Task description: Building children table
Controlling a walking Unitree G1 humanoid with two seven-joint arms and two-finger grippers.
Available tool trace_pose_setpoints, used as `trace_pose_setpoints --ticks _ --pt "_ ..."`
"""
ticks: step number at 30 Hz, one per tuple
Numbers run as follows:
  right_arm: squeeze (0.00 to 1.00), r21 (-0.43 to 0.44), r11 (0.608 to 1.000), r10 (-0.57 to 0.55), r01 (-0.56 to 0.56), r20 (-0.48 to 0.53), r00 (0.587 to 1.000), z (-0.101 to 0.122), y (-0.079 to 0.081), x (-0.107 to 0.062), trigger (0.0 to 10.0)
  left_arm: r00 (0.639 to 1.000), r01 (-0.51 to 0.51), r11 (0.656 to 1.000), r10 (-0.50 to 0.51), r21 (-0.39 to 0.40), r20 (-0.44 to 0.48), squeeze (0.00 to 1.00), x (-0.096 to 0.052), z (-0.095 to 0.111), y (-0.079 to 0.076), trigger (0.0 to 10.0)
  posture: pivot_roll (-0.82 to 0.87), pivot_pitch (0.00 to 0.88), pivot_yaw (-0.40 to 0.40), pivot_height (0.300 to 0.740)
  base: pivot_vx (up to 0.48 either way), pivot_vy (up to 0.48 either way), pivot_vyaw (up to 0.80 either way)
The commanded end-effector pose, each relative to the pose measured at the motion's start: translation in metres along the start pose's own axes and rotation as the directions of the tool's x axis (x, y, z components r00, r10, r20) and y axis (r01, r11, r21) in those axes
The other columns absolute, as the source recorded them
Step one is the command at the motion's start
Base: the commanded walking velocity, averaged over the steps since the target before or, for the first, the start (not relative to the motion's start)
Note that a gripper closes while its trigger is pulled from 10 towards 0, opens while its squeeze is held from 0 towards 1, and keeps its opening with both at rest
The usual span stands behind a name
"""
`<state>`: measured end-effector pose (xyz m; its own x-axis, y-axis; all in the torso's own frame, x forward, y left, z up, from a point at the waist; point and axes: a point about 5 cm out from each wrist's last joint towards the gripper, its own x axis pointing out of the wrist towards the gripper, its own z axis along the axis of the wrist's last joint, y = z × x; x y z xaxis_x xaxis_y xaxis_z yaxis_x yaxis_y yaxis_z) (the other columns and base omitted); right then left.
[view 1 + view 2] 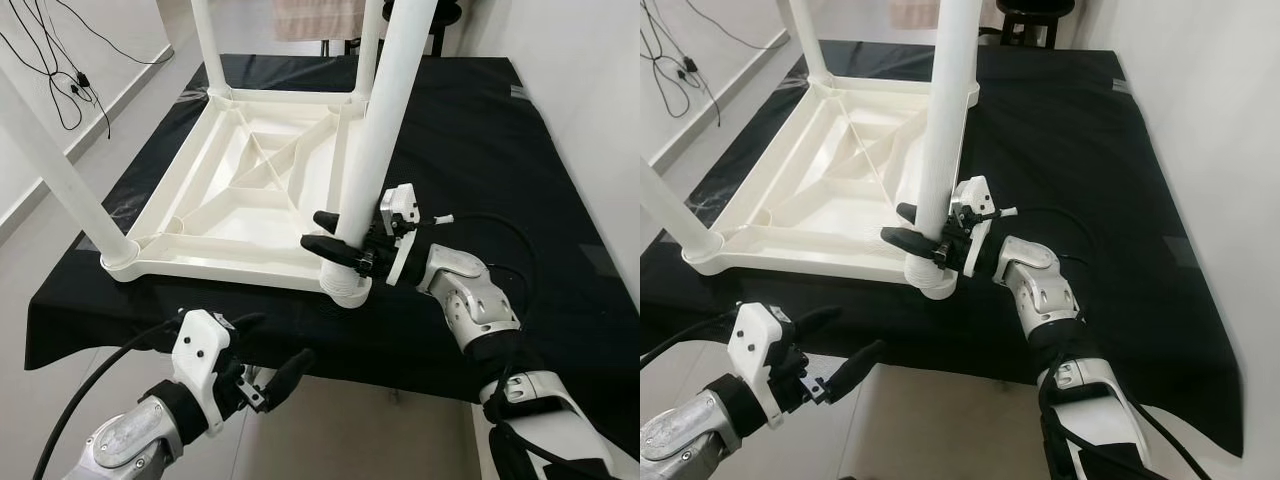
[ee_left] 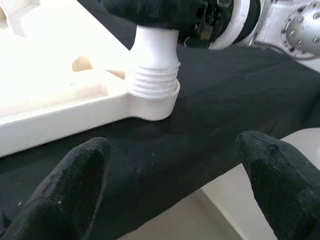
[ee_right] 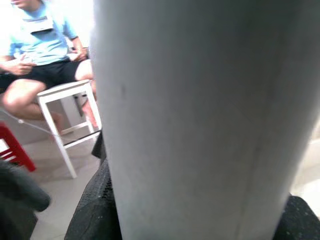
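Gripping the white table leg (image 1: 385, 130) near its threaded socket, the right hand (image 1: 335, 243) pinches it; the left hand (image 1: 262, 365) hangs spread.

White table leg (image 1: 385, 120) runs past the top edge, its upper end unseen. Far fingertip of right gripper (image 1: 338, 236) pokes out from behind leg. Seated person (image 3: 40, 45) blurred, head cropped.
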<state>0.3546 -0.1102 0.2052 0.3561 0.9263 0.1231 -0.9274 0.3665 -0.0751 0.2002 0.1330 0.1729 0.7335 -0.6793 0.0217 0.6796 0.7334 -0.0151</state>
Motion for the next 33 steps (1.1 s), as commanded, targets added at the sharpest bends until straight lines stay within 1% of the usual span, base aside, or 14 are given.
trace_pose_setpoints --ticks 1,17,19,20,21,23,25,26,33 --pt "0.0 0.012 0.999 0.039 -0.038 -0.017 0.999 -0.006 0.005 0.001 10.0 1.0 -0.001 1.0 0.0 -0.03 -0.022 0.0 -0.001 -0.005 0.001 10.0 0.03 0.226 -0.009 0.74 0.0 0.0 0.0" --pt "0.0 -0.016 0.995 0.1 -0.101 -0.069 0.993 -0.006 0.005 -0.003 10.0 1.0 -0.003 0.999 0.002 -0.049 -0.025 0.0 -0.002 -0.006 0.003 10.0 0.03 0.229 -0.022 0.74 0.0 0.0 0.0" --pt "0.0 -0.007 0.987 0.157 -0.158 -0.084 0.984 -0.006 0.008 -0.002 10.0 1.0 -0.001 0.999 0.0 -0.043 -0.025 0.0 -0.002 -0.005 0.003 10.0 0.04 0.233 -0.023 0.74 0.0 0.0 0.0" --pt "0.0 -0.007 0.987 0.157 -0.158 -0.084 0.984 -0.006 0.008 -0.002 10.0 1.0 -0.001 0.999 0.0 -0.043 -0.025 0.0 -0.002 -0.005 0.003 10.0 0.04 0.233 -0.023 0.74 0.0 0.0 0.0" --pt "0.0 0.0 0.982 0.189 -0.19 -0.092 0.978 -0.006 0.01 -0.002 10.0 1.0 0.0 0.999 -0.001 -0.041 -0.025 0.0 -0.002 -0.005 0.003 10.0 0.04 0.235 -0.021 0.74 0.0 0.0 0.0" --pt "0.0 0.004 0.978 0.21 -0.211 -0.096 0.973 -0.006 0.011 -0.002 10.0 1.0 0.002 0.999 -0.003 -0.04 -0.025 0.0 -0.002 -0.005 0.003 10.0 0.05 0.235 -0.019 0.74 0.0 0.0 0.0" --pt "0.0 0.013 0.973 0.232 -0.231 -0.103 0.967 -0.006 0.011 -0.004 10.0 1.0 0.007 0.999 -0.008 -0.038 -0.027 0.0 -0.002 -0.005 0.002 10.0 0.06 0.24 -0.02 0.74 0.0 0.0 0.0" --pt "0.0 0.035 0.968 0.25 -0.248 -0.1 0.963 -0.004 0.007 -0.009 10.0 0.999 0.013 0.999 -0.014 -0.037 -0.03 0.0 -0.002 -0.004 0.001 10.0 0.06 0.243 -0.023 0.74 0.0 0.0 0.0" --pt "0.0 0.041 0.968 0.249 -0.246 -0.095 0.964 0.0 0.002 -0.011 10.0 0.999 0.015 0.999 -0.016 -0.038 -0.028 0.0 -0.003 -0.003 0.0 10.0 0.06 0.252 -0.028 0.74 0.0 0.0 0.0"
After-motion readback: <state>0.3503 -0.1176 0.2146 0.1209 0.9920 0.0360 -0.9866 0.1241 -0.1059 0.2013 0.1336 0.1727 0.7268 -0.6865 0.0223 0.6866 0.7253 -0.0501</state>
